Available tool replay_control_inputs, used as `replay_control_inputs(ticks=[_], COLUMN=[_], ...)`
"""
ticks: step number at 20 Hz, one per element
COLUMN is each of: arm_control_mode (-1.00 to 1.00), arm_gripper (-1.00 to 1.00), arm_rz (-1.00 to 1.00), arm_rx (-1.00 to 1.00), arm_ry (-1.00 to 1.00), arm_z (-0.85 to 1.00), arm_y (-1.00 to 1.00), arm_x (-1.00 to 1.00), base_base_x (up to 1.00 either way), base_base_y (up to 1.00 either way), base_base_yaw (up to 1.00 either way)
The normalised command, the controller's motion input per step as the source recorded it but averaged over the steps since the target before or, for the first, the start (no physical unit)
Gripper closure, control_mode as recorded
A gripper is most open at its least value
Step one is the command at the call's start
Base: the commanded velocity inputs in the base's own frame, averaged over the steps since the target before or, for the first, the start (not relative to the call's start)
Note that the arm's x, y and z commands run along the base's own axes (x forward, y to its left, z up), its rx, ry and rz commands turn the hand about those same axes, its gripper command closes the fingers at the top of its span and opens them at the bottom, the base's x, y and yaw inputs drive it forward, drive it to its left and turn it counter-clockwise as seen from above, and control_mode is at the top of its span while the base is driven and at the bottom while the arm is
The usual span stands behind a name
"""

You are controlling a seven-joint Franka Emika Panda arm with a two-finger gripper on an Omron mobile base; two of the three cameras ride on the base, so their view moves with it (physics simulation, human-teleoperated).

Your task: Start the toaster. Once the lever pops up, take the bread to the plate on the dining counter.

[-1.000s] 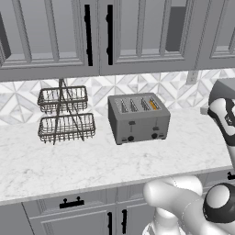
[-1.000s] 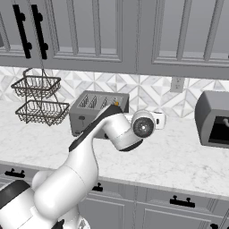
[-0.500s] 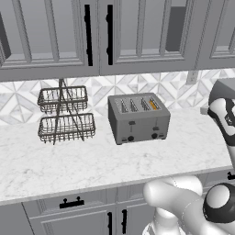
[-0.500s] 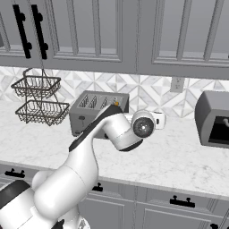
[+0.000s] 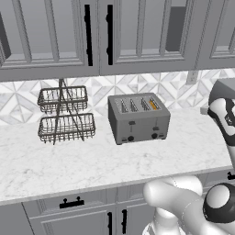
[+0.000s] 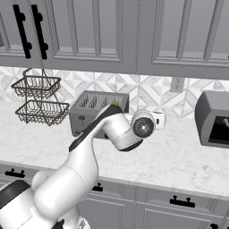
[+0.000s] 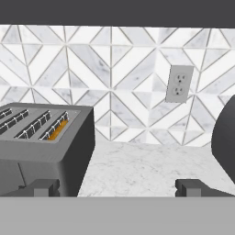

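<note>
toaster point(image 5: 138, 118) — boxy grey, four slots, bread point(image 5: 154, 104) in rightmost

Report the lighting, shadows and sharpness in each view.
Left base view: even, flat light, no glare; the toaster is sharp, casting no visible shadow. Right base view: equally sharp, the arm covering part of the toaster. Hand view: the wall outlet is crisp, the toaster's near side dark.
</note>
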Motion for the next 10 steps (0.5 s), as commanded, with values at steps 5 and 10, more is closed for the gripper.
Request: replay_control_inputs(ticks=[5,10], arm_control_mode=[-1.0,-1.0], arm_gripper=[-1.0,-1.0], arm_rz=[0.0,0.0], arm_rx=[0.0,0.0], arm_ry=[0.0,0.0], arm_z=[0.0,0.0], arm_y=[0.0,0.0], arm_x=[0.0,0.0], base_base_x=[0.0,0.0], base_base_y=[0.0,0.0], base_base_yaw=[0.0,0.0])
